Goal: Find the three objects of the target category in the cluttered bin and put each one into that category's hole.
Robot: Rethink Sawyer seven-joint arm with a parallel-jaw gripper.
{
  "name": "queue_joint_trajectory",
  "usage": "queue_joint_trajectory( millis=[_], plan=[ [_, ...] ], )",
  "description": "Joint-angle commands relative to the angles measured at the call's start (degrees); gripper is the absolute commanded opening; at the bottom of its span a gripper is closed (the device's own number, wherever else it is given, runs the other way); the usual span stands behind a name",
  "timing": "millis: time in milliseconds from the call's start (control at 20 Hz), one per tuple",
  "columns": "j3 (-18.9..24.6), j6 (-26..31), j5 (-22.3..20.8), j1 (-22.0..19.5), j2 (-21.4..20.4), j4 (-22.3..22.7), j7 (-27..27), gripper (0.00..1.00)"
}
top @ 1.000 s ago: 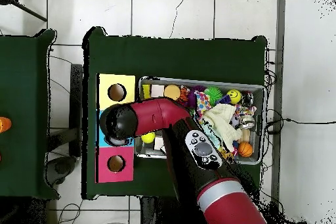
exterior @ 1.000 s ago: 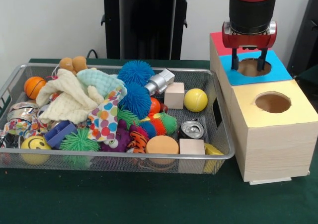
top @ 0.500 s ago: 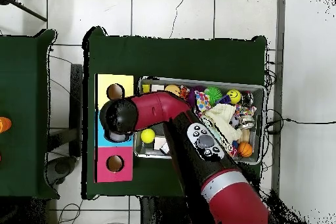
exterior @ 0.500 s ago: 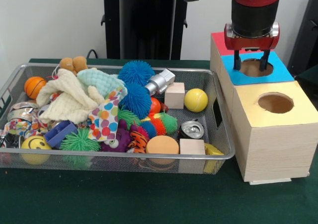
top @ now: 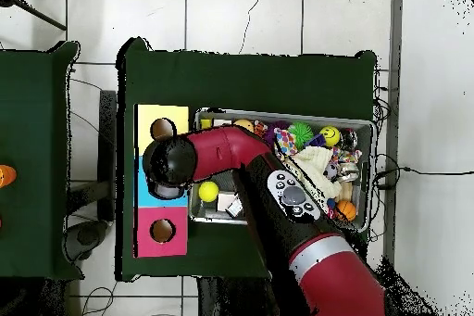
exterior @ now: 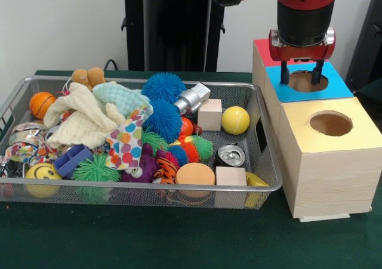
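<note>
**One empty claw over the blue hole**

Little is changed from half a second ago: in the front view the gripper point(exterior: 301, 76) is found at almost the same spot above the blue-topped section point(exterior: 334, 87) of the wooden box point(exterior: 328, 173), while a second ago it stood slightly higher and further left. In the overhead view the arm point(top: 231, 150) is seen swung a little further across the near corner of the bin point(exterior: 267, 161), and more of the yellow ball point(top: 209, 191) is uncovered.

The claw is held parted, its two dark fingers point(exterior: 284, 74) set on either side of the blue hole point(exterior: 303, 81), with the tips at the hole's rim. Nothing is gripped between them, and whether the tips touch the box cannot be told.

The bin's contents are left lying as before. The yellow ball point(exterior: 235, 120) is seen near the bin's right end, just beside a wooden cube point(exterior: 209, 114). A second wooden cube point(exterior: 230, 176) and a crushed can point(exterior: 230, 155) are placed at the front right corner. A small basketball point(exterior: 41, 104) is lodged at the far left, beside a cream cloth point(exterior: 80, 123), and a smiley ball point(exterior: 42, 173) is set in the front left corner. The yellow hole point(exterior: 327, 123) is left uncovered.
</note>
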Motion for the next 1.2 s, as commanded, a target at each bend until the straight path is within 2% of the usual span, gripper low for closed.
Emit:
queue_joint_trajectory(
  millis=[50,150,350,500,600,750,950,1200],
  plan=[
    [-2.6,-3.1,-12.8,-3.0,4.4,-9.5,-15.0,1.00],
    [-2.0,-3.2,-13.3,-3.3,3.8,-8.8,-15.0,1.00],
    [-0.8,-0.1,-12.0,-4.5,2.2,-7.8,-15.1,1.00],
    [1.0,7.5,-10.1,-5.5,-6.2,-5.8,-18.1,1.00],
    [1.8,12.1,-9.0,-4.8,-10.8,-5.8,-18.5,1.00],
    [2.8,13.8,-6.5,-4.4,-14.9,-4.2,-15.3,1.00],
    [3.8,14.7,-3.5,-3.5,-16.7,-3.9,-10.4,1.00],
    [2.7,15.9,-4.1,-1.7,-15.5,-6.2,-7.6,1.00]
  ],
)
